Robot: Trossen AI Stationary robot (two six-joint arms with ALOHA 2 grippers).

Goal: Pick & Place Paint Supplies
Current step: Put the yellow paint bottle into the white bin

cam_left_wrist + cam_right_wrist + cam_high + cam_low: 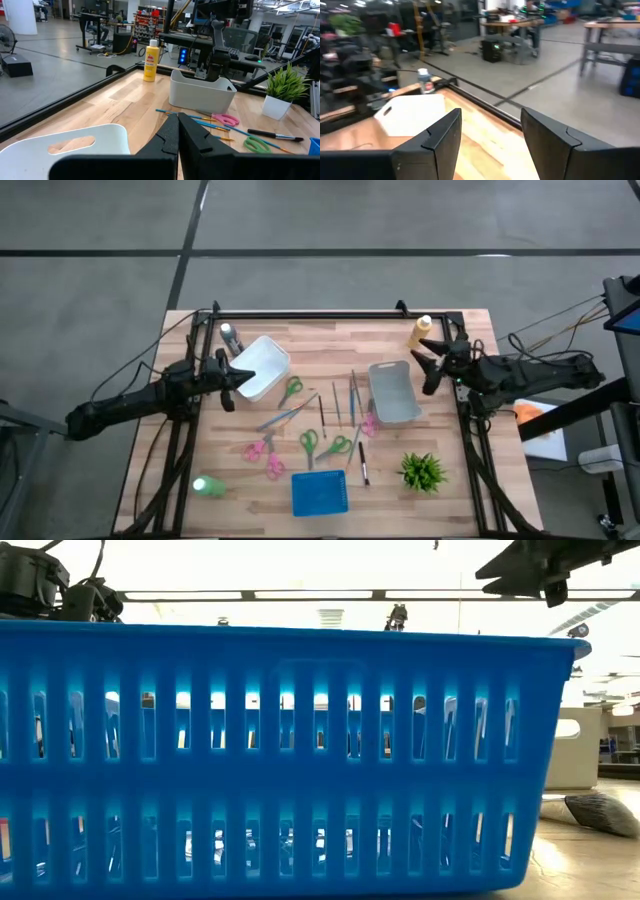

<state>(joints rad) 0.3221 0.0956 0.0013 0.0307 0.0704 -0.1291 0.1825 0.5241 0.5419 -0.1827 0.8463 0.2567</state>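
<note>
Presently the right gripper [424, 364] is hovering with its jaws spread and empty beside the yellow bottle [420, 332], which is standing upright near the table's far right corner, just beyond the grey bin [392, 392]. The left gripper [232, 379] is resting clenched on nothing beside the white bin [262, 367]; the dark grey bottle [231, 336] is standing just behind that bin. The green bottle [208, 486] is sitting apart near the front left edge, left of the blue basket [319, 492]. Several brushes [352, 394] are lying flat mid-table between the two bins, mixed among green and pink scissors [290, 390], with one dark-handled brush [362, 463] near the potted plant [422, 470].

Handling assessment: the bottles appear to be light, soft-walled plastic, likely smooth and somewhat slippery; a firm squeeze could dent them or force paint out at the cap. Best hold is judged to be across the body at mid-height, below the shoulder, with moderate pressure, keeping it upright. The brushes look stiff, thin and very light; lying flush on the wood, they are calling for a pinch across the handle's middle, clear of the bristles and of neighbouring scissors. Rolling or slipping out of the jaws is the main risk.
</note>
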